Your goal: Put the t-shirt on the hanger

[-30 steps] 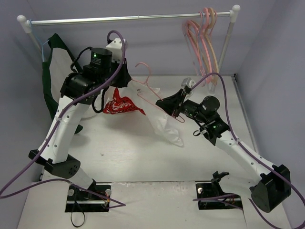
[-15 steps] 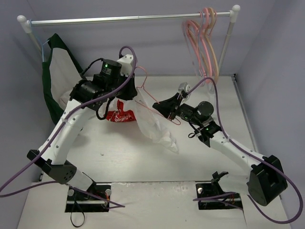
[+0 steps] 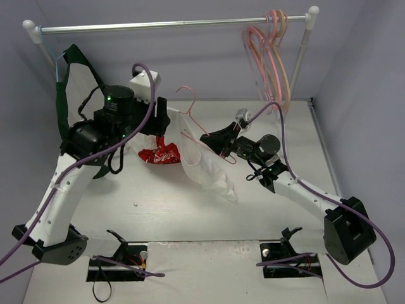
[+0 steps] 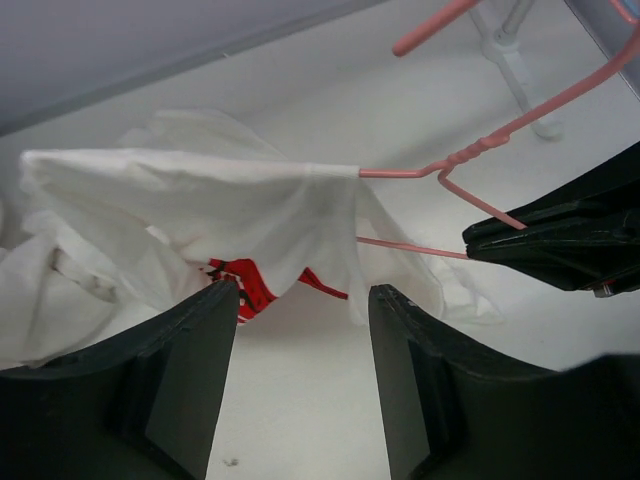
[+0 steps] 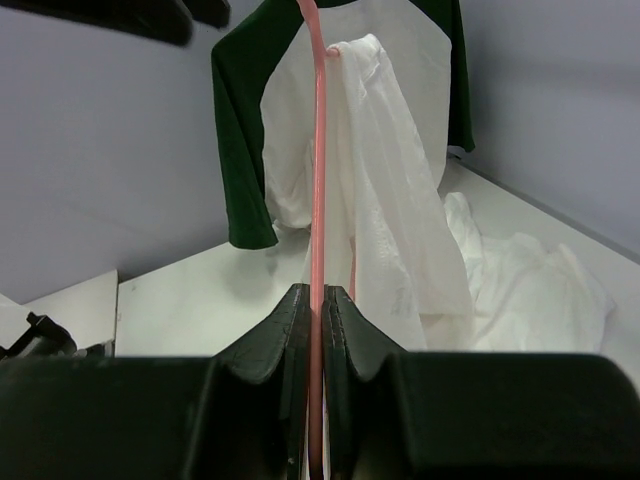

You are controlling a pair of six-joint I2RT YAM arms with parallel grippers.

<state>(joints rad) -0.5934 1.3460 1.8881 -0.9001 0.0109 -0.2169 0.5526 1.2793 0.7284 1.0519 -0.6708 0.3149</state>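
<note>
The pink hanger (image 3: pixel 190 120) is held off the table, and my right gripper (image 3: pixel 214 140) is shut on its lower wire. In the right wrist view the hanger (image 5: pixel 318 140) rises straight out of my closed right gripper (image 5: pixel 318 300). The white t-shirt (image 3: pixel 205 168) drapes over one hanger arm and trails onto the table, its red print (image 3: pixel 161 154) bunched at the left. My left gripper (image 4: pixel 300 305) stands open and empty just short of the t-shirt (image 4: pixel 200 200) on the hanger (image 4: pixel 470 158). In the top view the left gripper (image 3: pixel 162 121) hovers beside the cloth.
A clothes rail (image 3: pixel 171 26) spans the back, with several spare hangers (image 3: pixel 273 54) at its right end. A white shirt with dark green sleeves (image 3: pixel 71 82) hangs at the left end and shows behind the hanger as the green-sleeved shirt (image 5: pixel 240 120).
My left gripper has opened, let go of the t-shirt and drawn back to the left. The cloth now hangs from the hanger arm. The right gripper stays shut on the hanger.
</note>
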